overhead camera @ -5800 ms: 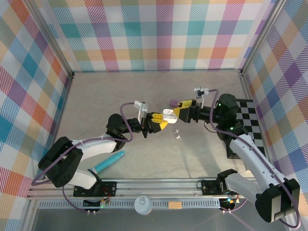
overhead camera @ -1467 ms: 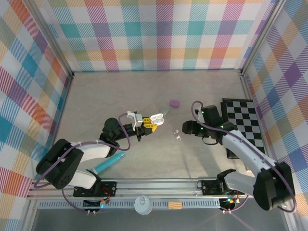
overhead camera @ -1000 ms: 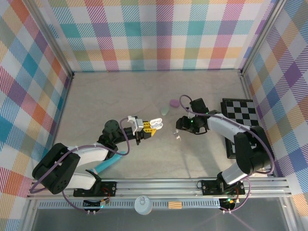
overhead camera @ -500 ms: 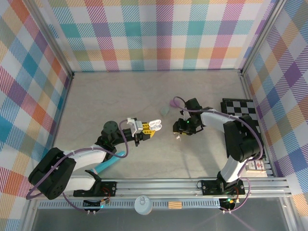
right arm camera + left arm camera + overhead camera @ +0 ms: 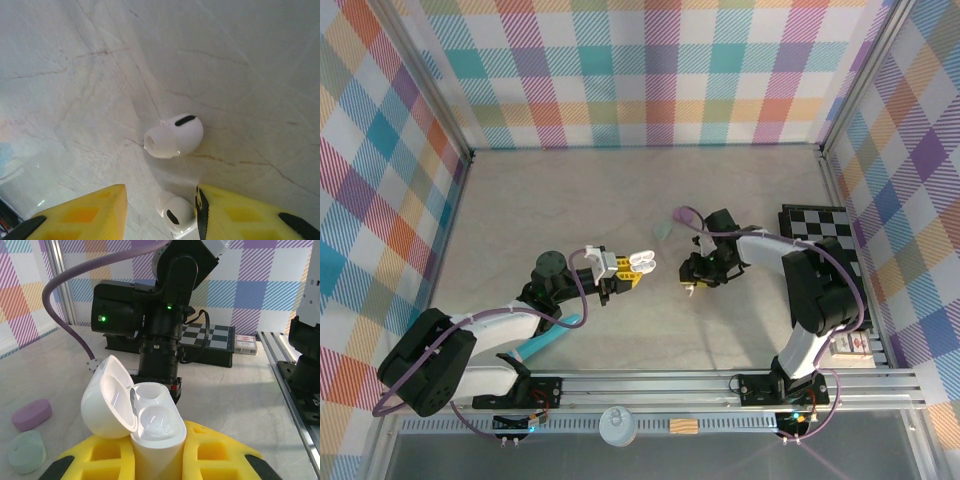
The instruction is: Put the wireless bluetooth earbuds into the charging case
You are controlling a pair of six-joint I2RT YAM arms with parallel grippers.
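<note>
My left gripper (image 5: pixel 156 462) is shut on an open white charging case (image 5: pixel 150 426), lid tipped back to the left and both wells empty. In the top view the white case (image 5: pixel 640 262) sits at mid table in the left gripper (image 5: pixel 628 270). My right gripper (image 5: pixel 691 279) points down at the table just right of it. In the right wrist view the right gripper (image 5: pixel 160 202) is open over two white earbuds. One earbud (image 5: pixel 176 212) lies between the yellow fingers, against the right finger (image 5: pixel 235 212). The other earbud (image 5: pixel 175 135) lies just beyond the fingertips.
A mint case (image 5: pixel 664 230) and a purple case (image 5: pixel 679 213) lie closed behind the grippers; the mint case (image 5: pixel 26 452) and purple case (image 5: pixel 31 414) also appear in the left wrist view. A turquoise stick (image 5: pixel 548 338) lies by the left arm. A checkerboard (image 5: pixel 830 245) lies at the right.
My right gripper has moved down until its open fingers straddle an earbud on the table. The left gripper has lowered the open case.
</note>
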